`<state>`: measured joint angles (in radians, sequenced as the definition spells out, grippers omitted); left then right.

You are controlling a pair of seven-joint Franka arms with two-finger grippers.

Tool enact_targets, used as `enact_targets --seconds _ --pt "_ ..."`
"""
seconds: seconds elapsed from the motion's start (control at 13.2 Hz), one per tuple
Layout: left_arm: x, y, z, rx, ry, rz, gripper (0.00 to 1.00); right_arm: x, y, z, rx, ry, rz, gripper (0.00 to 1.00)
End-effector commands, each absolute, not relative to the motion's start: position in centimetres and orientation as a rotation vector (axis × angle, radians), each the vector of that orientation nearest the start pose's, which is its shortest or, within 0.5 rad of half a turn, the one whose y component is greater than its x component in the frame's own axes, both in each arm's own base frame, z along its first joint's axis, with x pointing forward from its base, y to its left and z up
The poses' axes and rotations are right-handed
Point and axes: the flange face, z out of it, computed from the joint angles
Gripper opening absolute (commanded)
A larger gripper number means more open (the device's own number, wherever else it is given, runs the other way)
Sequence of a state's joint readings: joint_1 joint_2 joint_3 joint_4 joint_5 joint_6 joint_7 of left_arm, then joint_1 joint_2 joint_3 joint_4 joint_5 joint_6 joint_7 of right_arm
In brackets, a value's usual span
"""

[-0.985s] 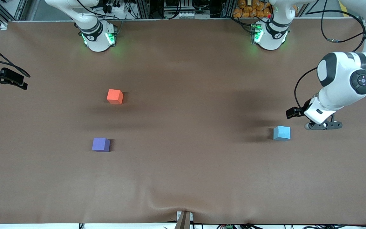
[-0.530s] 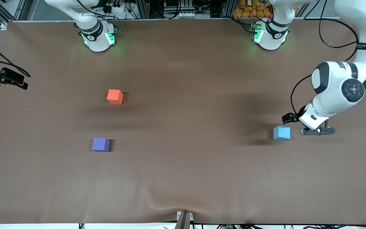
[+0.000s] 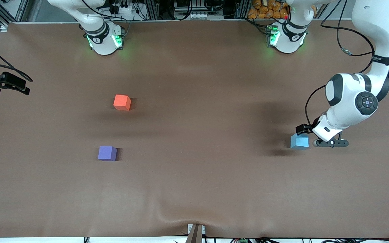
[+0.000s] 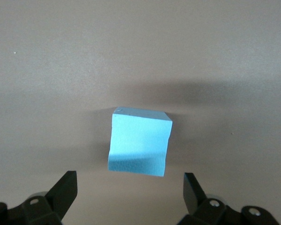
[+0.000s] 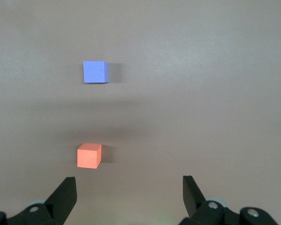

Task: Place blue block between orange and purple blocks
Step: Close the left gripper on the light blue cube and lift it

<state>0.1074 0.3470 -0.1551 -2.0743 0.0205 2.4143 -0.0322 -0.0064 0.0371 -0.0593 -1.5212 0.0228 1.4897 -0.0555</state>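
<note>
While the blue block (image 3: pixel 299 141) rests on the brown table (image 3: pixel 194 189) toward the left arm's end, the left gripper (image 3: pixel 311 137) hovers just over its edge. The orange block (image 3: pixel 122 102) and purple block (image 3: pixel 107 153) sit well apart from it, toward the right arm's end.

From the left wrist, both fingers (image 4: pixel 64 187) stand wide open, holding nothing, with the blue block (image 4: pixel 139 147) between them and lower down.

From the right wrist, the waiting right gripper (image 5: pixel 129 194) is wide open and empty, above the orange block (image 5: pixel 89 155) and purple block (image 5: pixel 95 71).

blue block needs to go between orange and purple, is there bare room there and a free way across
Yes. Bare brown table lies between the orange block and the purple block, and across the middle to the blue block. It is crowded only at the blue block, where the open left pincer hangs over it. The open right pincer waits above the orange and purple pair.
</note>
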Motion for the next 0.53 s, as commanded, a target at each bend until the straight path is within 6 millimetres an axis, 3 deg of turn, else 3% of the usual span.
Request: enact_targets --seconds 0.0,0.45 --pt "59.4 -2.6 25.4 -3.186 0.064 -0.016 1.0 55.3 -3.0 62.8 -3.103 0.03 0.099 1.0" --pt "60.2 -3.6 24.0 -3.182 0.201 -0.024 1.0 55.3 -3.1 62.6 -3.103 0.032 0.107 1.0"
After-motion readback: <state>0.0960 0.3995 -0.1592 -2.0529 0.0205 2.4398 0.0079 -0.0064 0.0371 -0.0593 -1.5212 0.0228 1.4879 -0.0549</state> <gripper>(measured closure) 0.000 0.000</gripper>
